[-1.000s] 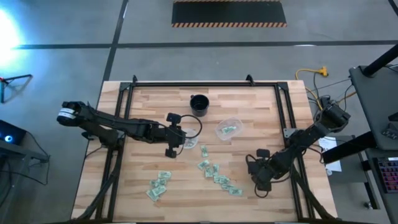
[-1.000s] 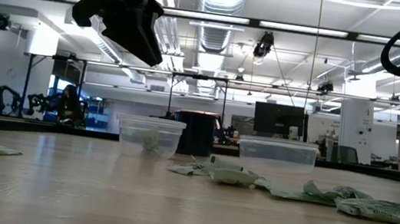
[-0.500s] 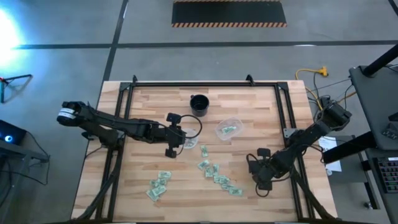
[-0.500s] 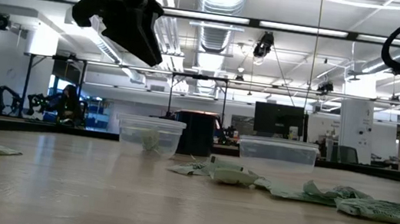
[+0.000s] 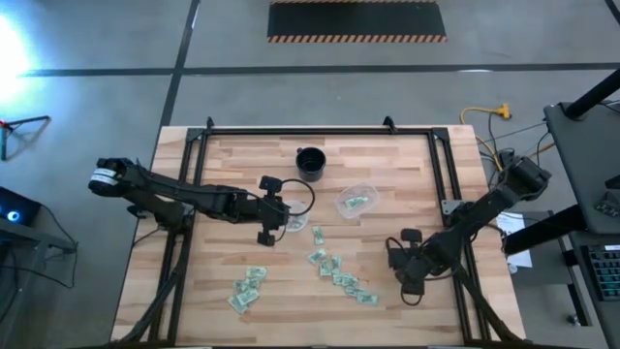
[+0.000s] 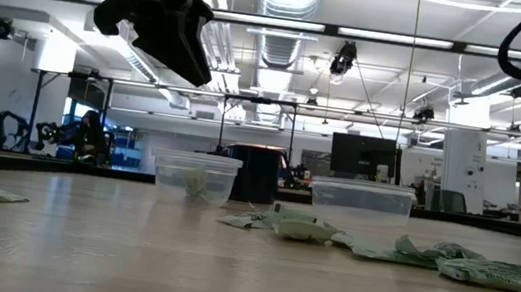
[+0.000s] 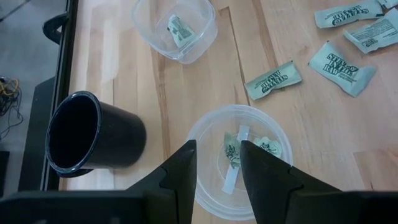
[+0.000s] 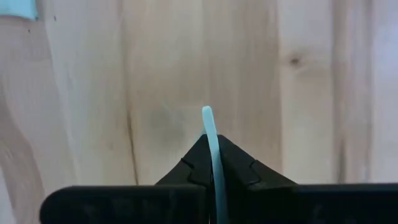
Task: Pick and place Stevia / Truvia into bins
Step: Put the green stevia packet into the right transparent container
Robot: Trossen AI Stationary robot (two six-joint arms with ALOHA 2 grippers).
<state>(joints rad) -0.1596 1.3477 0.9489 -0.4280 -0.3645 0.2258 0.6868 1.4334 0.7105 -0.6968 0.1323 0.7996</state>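
The counter (image 5: 232, 170) carries three cups. One cup (image 5: 310, 163) stands at the back, near the middle. A bin (image 5: 356, 200) sits just in front of it, to the right, with a packet in it. A second bin (image 5: 294, 222) sits to the left of that one, under the left gripper (image 5: 265, 236), with packets inside. More packets (image 5: 334, 271) lie in front of the bins, and another bunch (image 5: 246, 289) lies to their left. The right gripper (image 5: 409, 295) is right of the packets, at the front.

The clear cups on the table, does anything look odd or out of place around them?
Nothing is spilled or tipped. Both clear cups stand upright with packets inside, beside the black cup. The loose sweetener packets scattered on the wood are simply not yet sorted.
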